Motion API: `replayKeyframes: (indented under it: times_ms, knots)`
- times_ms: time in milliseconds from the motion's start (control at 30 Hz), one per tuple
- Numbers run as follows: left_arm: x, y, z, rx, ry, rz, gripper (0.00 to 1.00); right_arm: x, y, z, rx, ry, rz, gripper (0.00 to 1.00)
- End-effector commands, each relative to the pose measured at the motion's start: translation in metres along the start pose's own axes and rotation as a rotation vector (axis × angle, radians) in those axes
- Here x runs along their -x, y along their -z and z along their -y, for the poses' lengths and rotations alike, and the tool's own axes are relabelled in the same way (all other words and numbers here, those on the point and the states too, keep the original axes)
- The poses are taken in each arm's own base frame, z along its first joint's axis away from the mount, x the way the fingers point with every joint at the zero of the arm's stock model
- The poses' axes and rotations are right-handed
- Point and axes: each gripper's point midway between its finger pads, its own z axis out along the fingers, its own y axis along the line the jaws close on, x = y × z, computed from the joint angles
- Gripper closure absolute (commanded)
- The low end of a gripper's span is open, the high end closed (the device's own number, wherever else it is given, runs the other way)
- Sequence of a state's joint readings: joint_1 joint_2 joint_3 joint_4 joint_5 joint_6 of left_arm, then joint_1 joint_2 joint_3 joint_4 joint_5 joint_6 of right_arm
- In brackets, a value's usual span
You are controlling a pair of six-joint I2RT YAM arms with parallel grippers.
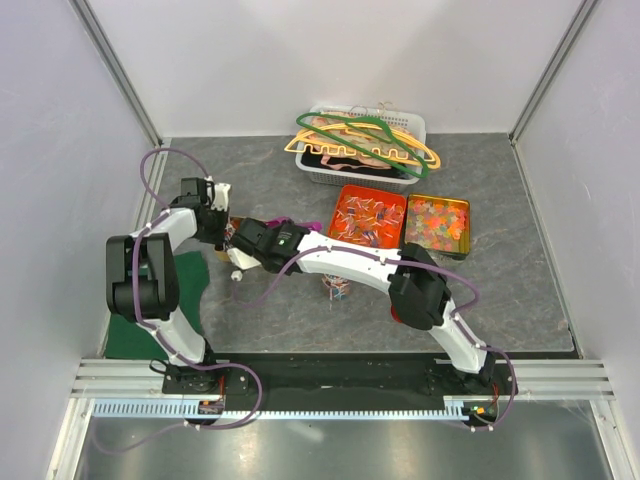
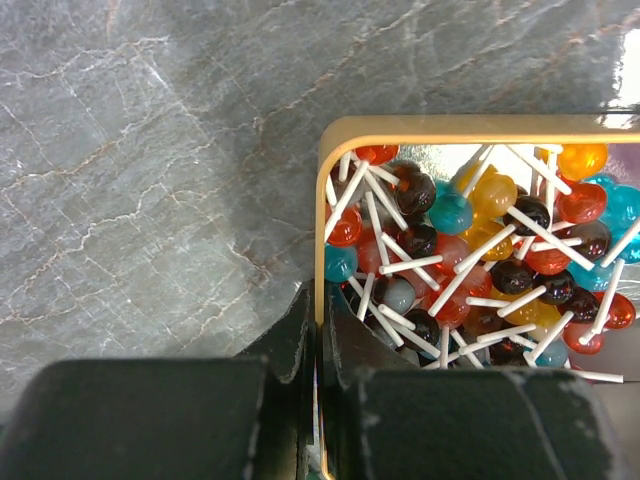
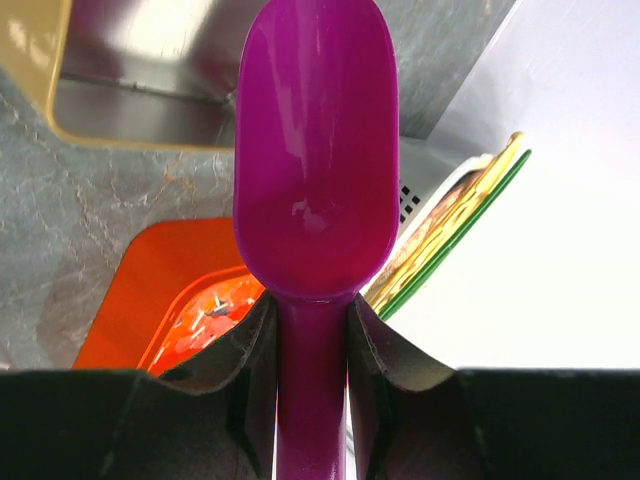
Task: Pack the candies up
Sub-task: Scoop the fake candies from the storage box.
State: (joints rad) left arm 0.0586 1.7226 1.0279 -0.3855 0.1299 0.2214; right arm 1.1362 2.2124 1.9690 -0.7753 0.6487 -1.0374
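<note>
We see the candies [image 1: 368, 216] heaped in the orange tray [image 3: 150, 270], red, blue and white in twisted wrappers. A few more lie loose on the desk [image 1: 500, 290], just on the near side of that tray. To the left of the orange tray stands a tan tin [image 2: 460, 128] full of lollipops [image 2: 470, 240] with white sticks. Our left claw [image 2: 318, 310] is pinched onto the tin's rim, one finger inside the wall and one outside. Our right claw [image 3: 310, 305] is clamped around the handle of a purple scoop [image 3: 315, 150], whose bowl is empty and hangs between the tin and the orange tray. Behind the orange tray sits a white basket [image 1: 340, 175] holding coat hangers [image 1: 365, 140].
</note>
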Motion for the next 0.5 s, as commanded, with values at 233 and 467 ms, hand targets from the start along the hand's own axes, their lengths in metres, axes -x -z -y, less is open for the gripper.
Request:
replayKeyframes:
  times_ms: [233,467]
  knots:
    - [0.042,0.031,-0.003,0.071,-0.007,0.195,0.98,0.007,-0.011,0.000,-0.002,0.008,-0.011,1.00]
    - [0.045,0.034,-0.003,0.089,-0.013,0.213,0.98,0.006,-0.013,-0.014,0.073,0.032,0.009,1.00]
